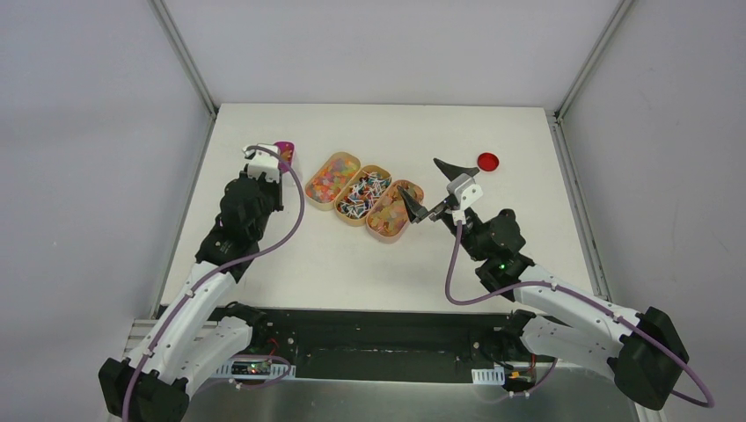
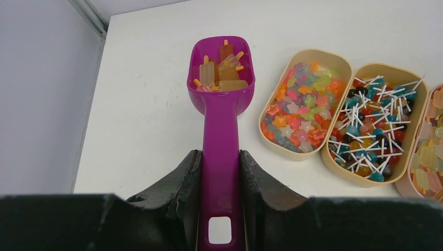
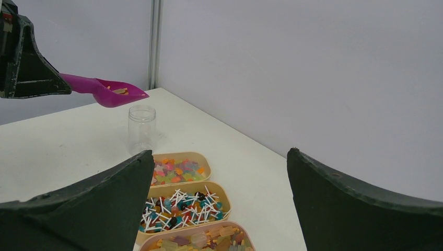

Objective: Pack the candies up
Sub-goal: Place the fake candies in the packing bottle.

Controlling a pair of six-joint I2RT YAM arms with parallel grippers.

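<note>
Candies point(image 2: 365, 130) lie sorted by kind in three tan trays point(image 2: 315, 53) set side by side in the middle of the worktop point(image 2: 141, 104). A few orange-yellow gummies point(image 2: 222, 68) sit in the bowl of the magenta scoop point(image 2: 220, 130). The left gripper point(image 2: 220, 172) pinches the scoop's handle narrowly and holds it about level, seemingly so that nothing spills close by the clear jar point(image 3: 142, 125), the likely container. The right gripper point(image 3: 219, 152) hangs wide and empty beside the trays. No brand, label or writing is legible.

Candies point(image 1: 363, 195), three kinds in adjoining oval trays point(image 2: 292, 60): bright star-shaped bits point(image 2: 303, 107), white-sticked balls point(image 2: 373, 136), translucent orange-yellow gummies point(image 2: 431, 162). A few more gummies lie heaped in the raised magenta scoop point(image 2: 219, 136).
</note>
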